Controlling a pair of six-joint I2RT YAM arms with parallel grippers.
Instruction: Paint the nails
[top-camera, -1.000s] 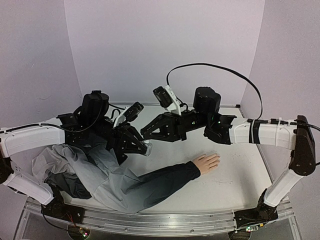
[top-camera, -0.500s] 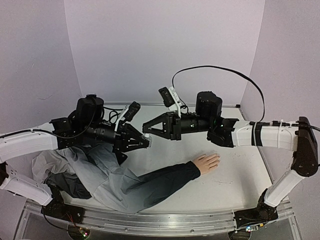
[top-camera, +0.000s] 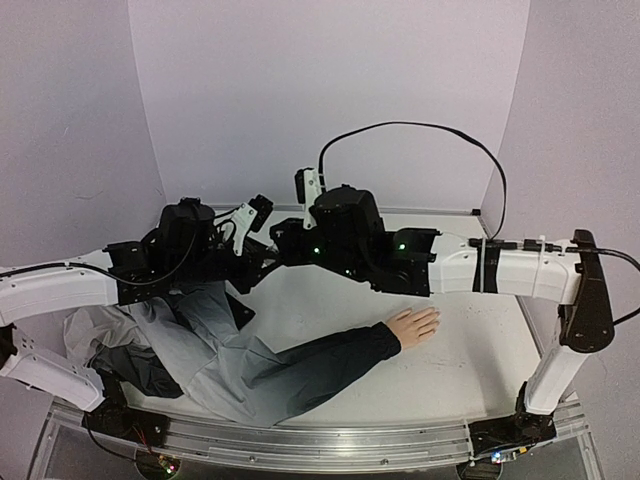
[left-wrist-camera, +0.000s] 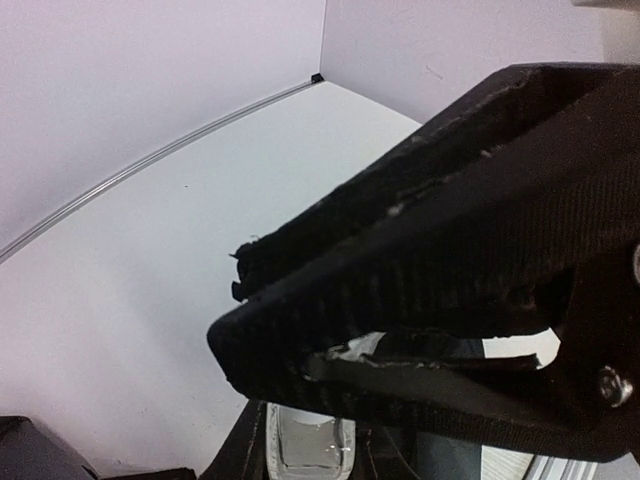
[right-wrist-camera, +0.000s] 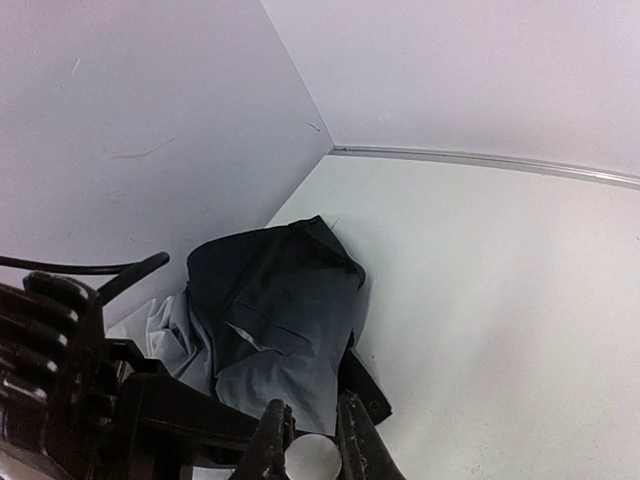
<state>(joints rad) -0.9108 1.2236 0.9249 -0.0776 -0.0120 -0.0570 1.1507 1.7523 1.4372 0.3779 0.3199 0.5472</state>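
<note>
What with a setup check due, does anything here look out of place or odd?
The grey jacket lies bunched in a heap at the left of the table, one dark sleeve stretched out to the hand. Faint specks mark the table right of the hand, perhaps old paint. Nothing looks spilled or broken.

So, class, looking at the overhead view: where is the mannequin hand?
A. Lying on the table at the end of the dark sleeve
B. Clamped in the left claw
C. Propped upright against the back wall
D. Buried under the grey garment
A: the mannequin hand lies on the table, sticking out of the end of the dark sleeve, with nothing gripping or covering it.
</note>
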